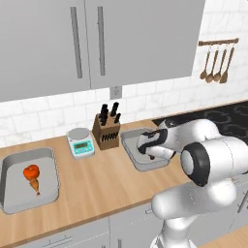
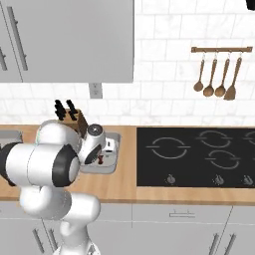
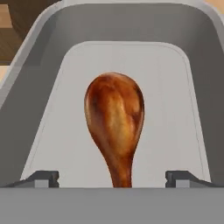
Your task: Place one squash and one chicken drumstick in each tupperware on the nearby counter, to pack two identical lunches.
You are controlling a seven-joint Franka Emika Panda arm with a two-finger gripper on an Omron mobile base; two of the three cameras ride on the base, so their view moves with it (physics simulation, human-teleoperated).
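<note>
Drumstick [image 3: 114,127] bone end hidden, pincer [image 3: 112,178] apart

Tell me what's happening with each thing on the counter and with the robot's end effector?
Left tupperware: holds one squash and one chicken drumstick.
Right tupperware: holds a chicken drumstick; no squash seen in it.
End effector: open, fingers either side of the drumstick's thin end.
Kitchen scale: nothing on it.
Knife block: knives in their slots.

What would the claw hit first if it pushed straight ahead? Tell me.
Most likely the drumstick, which lies dead centre between the open claw tips, in the tupperware. Depth is unclear; the tupperware's floor lies behind it.
</note>
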